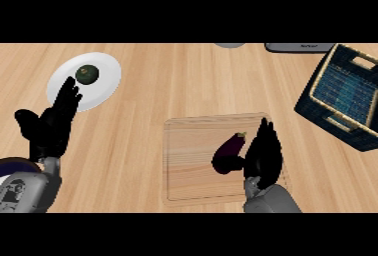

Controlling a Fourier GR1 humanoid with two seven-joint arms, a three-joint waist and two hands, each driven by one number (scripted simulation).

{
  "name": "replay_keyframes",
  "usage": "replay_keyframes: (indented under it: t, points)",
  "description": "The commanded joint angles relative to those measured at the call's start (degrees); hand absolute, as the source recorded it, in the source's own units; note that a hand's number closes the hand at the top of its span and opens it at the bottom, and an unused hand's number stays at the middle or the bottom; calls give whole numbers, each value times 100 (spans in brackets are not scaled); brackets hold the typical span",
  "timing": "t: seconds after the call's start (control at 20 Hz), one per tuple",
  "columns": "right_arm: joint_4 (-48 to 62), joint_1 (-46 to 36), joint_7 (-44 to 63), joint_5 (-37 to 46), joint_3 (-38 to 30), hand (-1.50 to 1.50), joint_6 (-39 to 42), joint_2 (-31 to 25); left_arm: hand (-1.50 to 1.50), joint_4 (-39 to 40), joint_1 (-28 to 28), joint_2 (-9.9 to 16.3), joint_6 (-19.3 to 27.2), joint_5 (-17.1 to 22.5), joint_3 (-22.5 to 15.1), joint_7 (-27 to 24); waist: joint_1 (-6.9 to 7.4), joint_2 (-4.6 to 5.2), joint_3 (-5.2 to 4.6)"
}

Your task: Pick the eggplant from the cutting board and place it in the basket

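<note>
Step in hand: approach to grasp. My right hand (pixel 264 152), fingers straight, stands just beside the eggplant (pixel 229 154) lying on the cutting board (pixel 193 165). Next: curl round it, lift, carry to basket (pixel 319 80) far right. Left hand (pixel 50 125) rests open.

A pale wooden cutting board (pixel 210 157) lies near and right of centre on the light wooden counter (pixel 192 80). On it lies a dark purple eggplant (pixel 229 152), the right hand (pixel 264 152) just beside it on the right. A dark blue woven basket (pixel 343 97) sits at the far right. At the far left, a round white plate (pixel 96 82) bears a small dark green fruit (pixel 87 74); the left hand (pixel 50 127) shows near it.
</note>
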Motion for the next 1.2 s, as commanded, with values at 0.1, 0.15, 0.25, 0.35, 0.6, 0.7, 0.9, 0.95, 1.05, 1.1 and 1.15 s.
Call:
replay_keyframes:
  t: [0.1,0.15,0.25,0.35,0.6,0.7,0.9,0.95,1.05,1.1,1.15]
  points:
    - [560,-313,1464,-34,328,-150,-609,29,0,-90,100,74,-78,-36,97,44,53,14,2]
    - [916,-57,913,-66,215,-150,-907,29,0,183,-74,70,-171,10,160,4,11,31,3]
    - [917,-364,825,-161,-186,-150,-647,29,0,-82,322,-1,-134,-60,95,-135,33,16,2]
    - [632,-268,752,-251,-246,-150,-303,29,0,-182,118,-14,-22,-90,148,173,-20,4,2]
    - [810,-224,1302,-246,503,-150,-782,30,0,281,-45,-65,-190,-118,262,-138,-16,9,-1]
    - [1138,-327,720,-429,-27,-150,-704,29,0,102,-67,-79,-169,-144,267,-16,-19,10,2]
    - [1617,-422,402,-554,-249,-150,-834,30,0,22,2,-32,-258,-128,348,113,-1,15,2]
    - [1734,-513,629,-663,78,-150,-1060,30,0,124,128,-162,-313,-154,287,-175,18,18,2]
    - [1622,-442,527,-907,141,-150,-790,30,0,49,81,-183,-307,-164,307,-35,4,11,2]
    - [1876,-542,583,-1158,508,-150,-1105,30,0,-25,-147,2,-357,-129,404,287,36,16,5]
    - [1704,-446,367,-1239,389,150,-945,30,0,-439,111,-50,-250,-174,375,408,27,4,5]
